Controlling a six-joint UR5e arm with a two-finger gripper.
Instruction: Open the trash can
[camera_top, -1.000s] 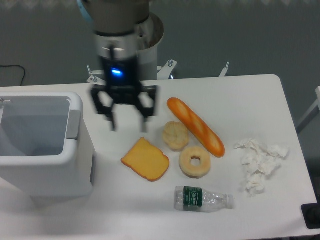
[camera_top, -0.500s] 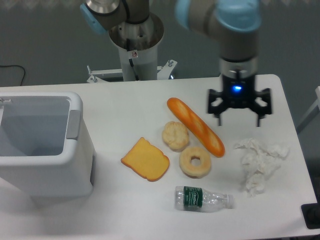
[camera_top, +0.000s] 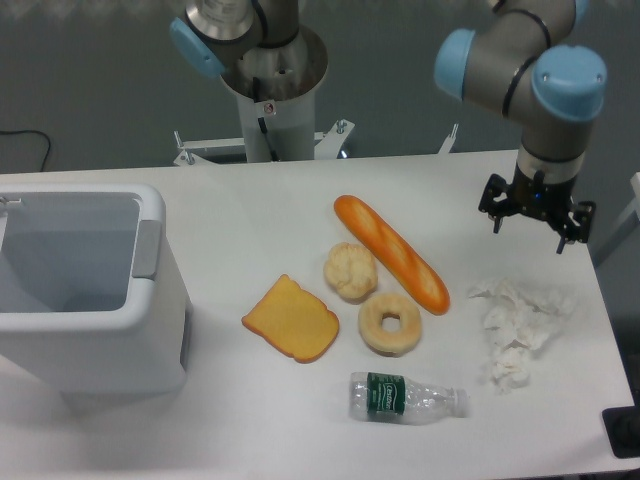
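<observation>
End effector (camera_top: 528, 220) hangs spread and empty at far right, well apart from the trash can (camera_top: 85, 290), which I judge already open, so nothing remains.

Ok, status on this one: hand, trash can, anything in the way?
Hand open, empty, above the table's right edge near the crumpled tissue. Trash can far left, top open, interior visible. Nothing blocking the can.
</observation>
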